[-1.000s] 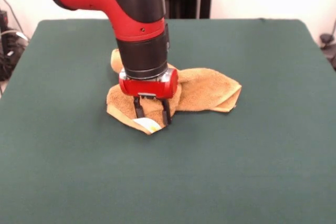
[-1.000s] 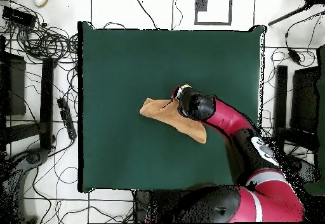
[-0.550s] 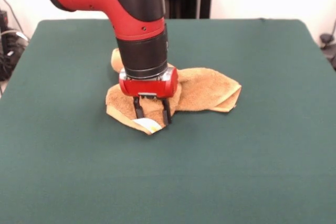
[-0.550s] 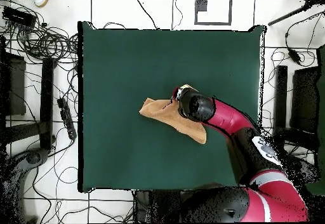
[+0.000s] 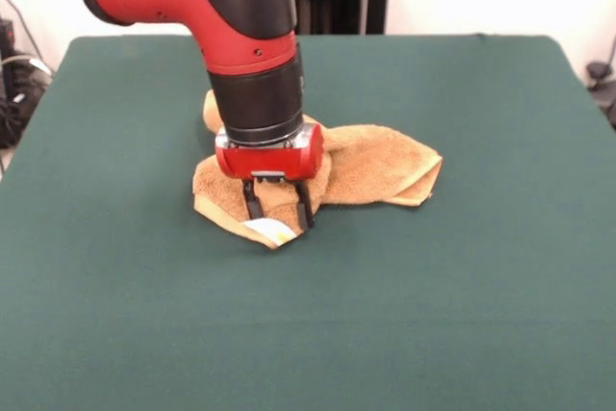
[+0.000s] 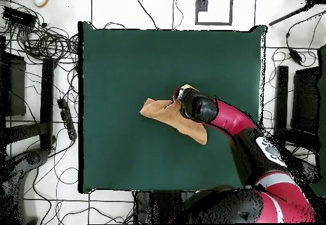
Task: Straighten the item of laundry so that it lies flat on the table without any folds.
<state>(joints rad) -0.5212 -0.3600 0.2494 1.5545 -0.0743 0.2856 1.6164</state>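
The item of laundry (image 5: 377, 166) is an orange-tan towel lying crumpled and folded over itself near the middle of the table (image 5: 443, 315). A pale patch (image 5: 269, 229) shows at its near corner. My gripper (image 5: 279, 209) points straight down at that near left part, open, its two dark fingers (image 5: 252, 203) straddling a raised fold and reaching down to the cloth. In the overhead view the towel (image 6: 159, 110) sits mid-table (image 6: 127, 57), with the arm's wrist (image 6: 196, 106) covering its right part and hiding the gripper.
Bare green cloth surrounds the towel on every side. Cables and dark equipment (image 6: 38, 37) lie on the floor beyond the table's edges, with more gear (image 6: 299, 101) on the other side.
The arm above the gripper has shifted slightly to the left in the front view, but the towel's left lump has hardly moved. The finger spacing looks unchanged.
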